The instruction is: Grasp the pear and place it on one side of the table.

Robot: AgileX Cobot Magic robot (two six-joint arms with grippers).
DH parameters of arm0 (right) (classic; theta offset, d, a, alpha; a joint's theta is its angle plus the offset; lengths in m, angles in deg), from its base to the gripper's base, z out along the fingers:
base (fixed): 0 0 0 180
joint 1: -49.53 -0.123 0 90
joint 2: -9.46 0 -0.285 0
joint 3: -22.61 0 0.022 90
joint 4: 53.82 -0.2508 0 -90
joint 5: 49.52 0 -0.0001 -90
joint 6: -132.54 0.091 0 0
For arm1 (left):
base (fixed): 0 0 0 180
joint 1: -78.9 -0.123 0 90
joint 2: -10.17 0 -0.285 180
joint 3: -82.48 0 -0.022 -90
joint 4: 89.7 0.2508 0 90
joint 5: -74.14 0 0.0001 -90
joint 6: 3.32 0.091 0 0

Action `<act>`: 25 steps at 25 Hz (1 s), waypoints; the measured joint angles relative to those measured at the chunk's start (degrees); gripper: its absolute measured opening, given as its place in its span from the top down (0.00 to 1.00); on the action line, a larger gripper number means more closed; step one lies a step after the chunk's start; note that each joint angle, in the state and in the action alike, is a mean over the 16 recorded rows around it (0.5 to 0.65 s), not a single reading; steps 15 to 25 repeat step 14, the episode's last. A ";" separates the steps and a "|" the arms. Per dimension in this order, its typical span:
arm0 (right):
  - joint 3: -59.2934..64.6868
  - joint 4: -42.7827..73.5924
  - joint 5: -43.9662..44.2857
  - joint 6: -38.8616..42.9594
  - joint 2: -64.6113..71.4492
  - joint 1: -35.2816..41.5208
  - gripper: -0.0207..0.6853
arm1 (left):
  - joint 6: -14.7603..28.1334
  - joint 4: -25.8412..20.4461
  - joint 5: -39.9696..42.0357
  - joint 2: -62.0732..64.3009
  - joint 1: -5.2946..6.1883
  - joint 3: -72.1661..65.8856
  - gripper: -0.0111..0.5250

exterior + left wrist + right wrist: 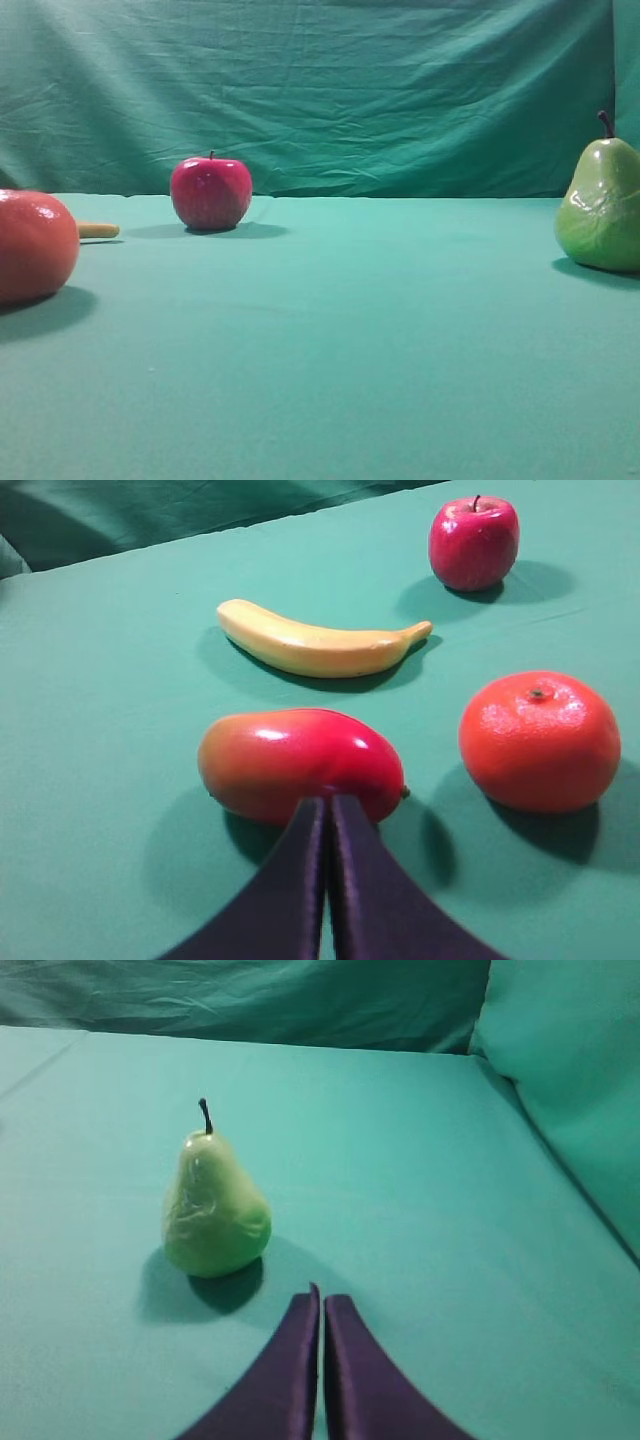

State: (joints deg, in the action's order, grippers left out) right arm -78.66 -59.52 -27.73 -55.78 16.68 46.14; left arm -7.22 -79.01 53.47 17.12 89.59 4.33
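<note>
Both sets of jaws are pressed together with only a hairline seam between the dark fingers, and neither holds anything. The right gripper [321,1300] hangs above bare cloth, just short of the pear's shadow and not touching the fruit. The left gripper [328,805] sits low in front of a red-yellow mango [300,763]; whether its tips touch the mango I cannot tell.

A wrinkled teal-green backdrop [330,90] closes off the far side of the room, and the table [340,350] spreads wide and flat under the same plain cloth. In the right wrist view the cloth rises into a wall at the right.

On it, from the largest down: the mango, then an orange [540,740] to its right, a banana [320,645] lying beyond them, the pear [215,1210] standing upright with its dark stem up, at the far right edge of the high view, and 1 red apple [211,192] near the backdrop. The pear stands well apart from the other 4 fruits.
</note>
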 joint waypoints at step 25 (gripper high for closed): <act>0.00 0.15 0.45 0.00 0.00 0.00 0.97 | 0.00 0.00 0.00 0.00 0.00 0.00 0.98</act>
